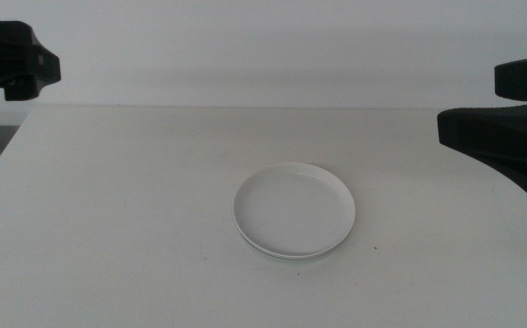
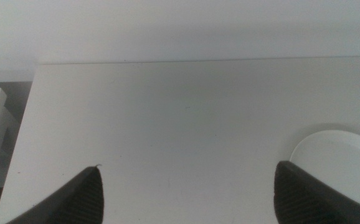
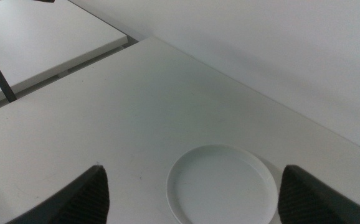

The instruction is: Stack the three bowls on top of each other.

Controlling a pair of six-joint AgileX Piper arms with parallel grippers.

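One stack (image 1: pixel 294 211) of bowls near mid-table, white on top, a lower rim showing beneath. Nothing else on the table (image 1: pixel 118 228). Left gripper (image 2: pixel 186 193) and right gripper (image 3: pixel 192 193) both wide, holding nothing, raised well apart from the stack at opposite sides.
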